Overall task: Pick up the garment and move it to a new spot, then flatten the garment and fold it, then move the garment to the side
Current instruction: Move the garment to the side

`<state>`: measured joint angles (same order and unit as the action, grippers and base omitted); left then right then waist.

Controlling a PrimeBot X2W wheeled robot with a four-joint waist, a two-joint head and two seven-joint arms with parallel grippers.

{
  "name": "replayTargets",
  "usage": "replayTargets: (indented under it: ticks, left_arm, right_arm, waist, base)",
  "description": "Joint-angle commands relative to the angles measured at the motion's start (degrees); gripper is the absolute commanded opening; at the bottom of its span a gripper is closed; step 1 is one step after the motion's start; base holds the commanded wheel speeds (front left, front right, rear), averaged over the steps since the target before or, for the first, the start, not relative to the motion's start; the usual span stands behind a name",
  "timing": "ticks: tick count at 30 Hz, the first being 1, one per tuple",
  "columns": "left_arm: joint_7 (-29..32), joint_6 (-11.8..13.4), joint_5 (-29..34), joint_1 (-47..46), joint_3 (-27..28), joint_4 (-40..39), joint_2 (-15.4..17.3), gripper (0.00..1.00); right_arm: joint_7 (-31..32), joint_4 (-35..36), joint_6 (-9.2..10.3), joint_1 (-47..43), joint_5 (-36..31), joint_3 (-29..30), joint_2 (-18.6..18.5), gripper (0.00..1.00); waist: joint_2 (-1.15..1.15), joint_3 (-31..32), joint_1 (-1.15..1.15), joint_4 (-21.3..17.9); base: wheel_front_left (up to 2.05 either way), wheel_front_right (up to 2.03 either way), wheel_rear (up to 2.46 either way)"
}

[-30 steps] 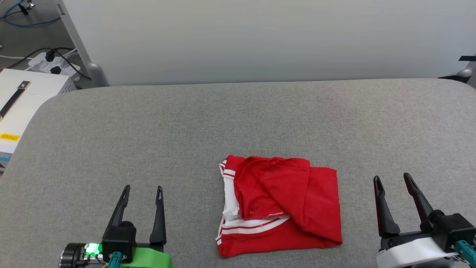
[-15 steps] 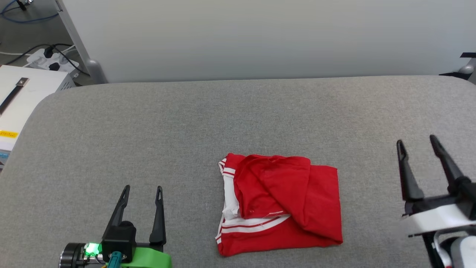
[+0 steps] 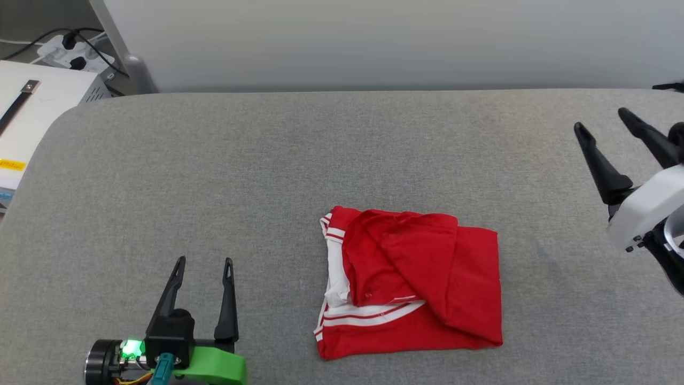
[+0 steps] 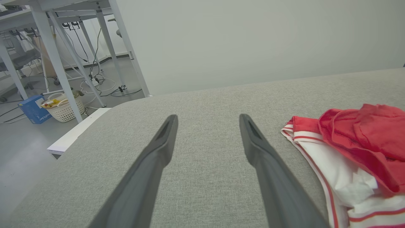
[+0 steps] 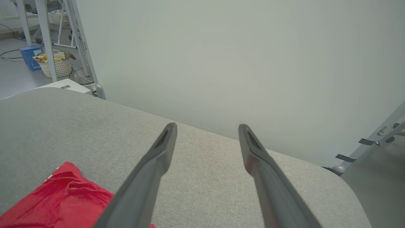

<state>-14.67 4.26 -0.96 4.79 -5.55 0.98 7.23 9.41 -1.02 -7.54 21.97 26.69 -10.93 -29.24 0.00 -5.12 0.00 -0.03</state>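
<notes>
The garment (image 3: pixel 411 280), a red shirt with white striped trim, lies in a rough folded square on the grey padded table (image 3: pixel 267 160), near the front middle. In the left wrist view the garment (image 4: pixel 354 152) sits at the right; in the right wrist view the garment (image 5: pixel 60 199) shows at the lower left. My left gripper (image 3: pixel 204 261) rests open at the lower left, apart from the cloth and empty. My right gripper (image 3: pixel 601 120) is raised at the far right edge, open and empty, well away from the shirt.
A white wall panel (image 3: pixel 374 43) runs behind the table's far edge. A white box (image 3: pixel 32 123) and a power strip (image 3: pixel 75 53) sit off the table's left corner. White table legs (image 4: pixel 57 57) and a basket (image 4: pixel 65 107) stand on the floor beyond.
My right gripper has risen and swung outward toward the far right, still open. The head view tilted slightly. The left gripper and the garment stayed put.
</notes>
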Motion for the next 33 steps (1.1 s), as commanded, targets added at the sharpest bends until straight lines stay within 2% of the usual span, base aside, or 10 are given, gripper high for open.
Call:
replayTargets:
  ticks: [1, 7, 13, 21, 28, 33]
  left_arm:
    - [-0.33, -0.18, 0.11, -1.37, -0.02, -0.17, 0.09, 1.0]
    - [-0.33, -0.36, 0.27, -2.74, -0.48, 0.01, -0.18, 1.0]
    - [-0.33, -0.41, 0.26, -3.84, -0.81, -0.06, -0.48, 1.0]
    - [-0.33, -0.61, 0.25, -5.25, -1.1, -0.13, -0.7, 1.0]
    - [-0.33, -0.86, 0.35, -6.54, -1.46, 0.16, -0.82, 1.0]
    - [-0.33, -0.85, 0.37, -7.4, -1.8, 0.35, -1.06, 1.0]
  right_arm:
    - [2.83, -0.64, 0.05, 1.24, 2.02, -1.63, -0.76, 1.0]
    - [18.81, -4.18, 0.05, 1.4, 12.55, -6.74, -2.69, 1.0]
    - [28.73, -7.75, 0.05, -1.4, 21.32, -8.41, -2.57, 1.0]
    - [30.91, -11.08, 0.05, -3.35, 26.19, -10.33, 0.46, 1.0]
    - [29.02, -14.99, 0.05, -2.45, 27.2, -14.2, 3.37, 1.0]
    - [25.66, -17.3, 0.05, -1.98, 27.14, -17.52, 3.5, 1.0]
  waist:
    - [0.0, -1.07, 0.0, 0.68]
    - [0.0, -2.41, 0.0, 1.93]
    - [0.0, -3.95, 0.0, 3.27]
    - [0.0, -6.49, 0.0, 5.06]
    - [0.0, -8.05, 0.0, 6.4]
    - [0.0, -8.49, 0.0, 7.37]
  base:
    - [0.0, 0.0, 0.0]
    - [0.0, 0.0, 0.0]
    - [0.0, 0.0, 0.0]
    - [0.0, 0.0, 0.0]
    - [0.0, 0.0, 0.0]
    - [0.0, 0.0, 0.0]
